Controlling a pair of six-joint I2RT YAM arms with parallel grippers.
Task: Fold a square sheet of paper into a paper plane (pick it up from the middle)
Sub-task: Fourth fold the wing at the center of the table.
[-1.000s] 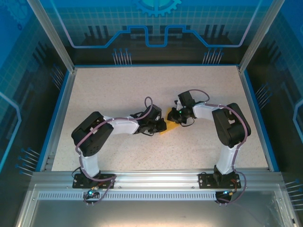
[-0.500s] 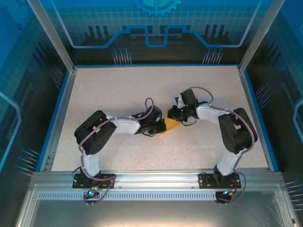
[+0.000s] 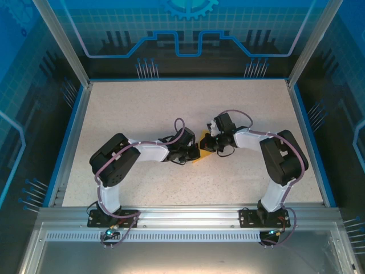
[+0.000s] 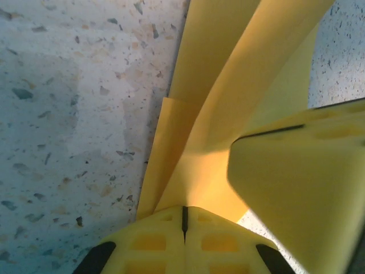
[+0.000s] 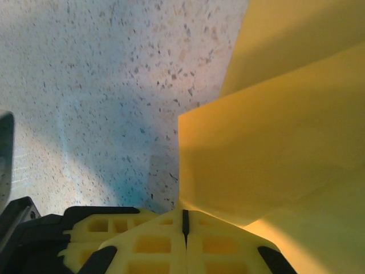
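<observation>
Presently, from the overhead view, I see both arms reaching inward and meeting near the middle of the table. The left claw and the right claw sit just beside each other, with the sheet of paper between and partly under them. Only small orange-yellow slivers of it show there.

Left claw, wrist view: the pads are pressed together, leaving a thin dark seam and no gap. The sheet of paper comes straight out of that seam and runs away from the camera, so I read this claw as clenched on the paper's near edge. The paper is creased, with several overlapping layers. A pad of the right claw stands at the right of this view, in front of the paper.

Right claw, wrist view: the pads are likewise pressed tight together. A corner of the sheet of paper meets the fingertips at the seam, which I read as grasped. The paper spreads to the right in folded layers above the speckled table.

I cannot tell whether the paper rests on the table or is lifted clear of it.
</observation>
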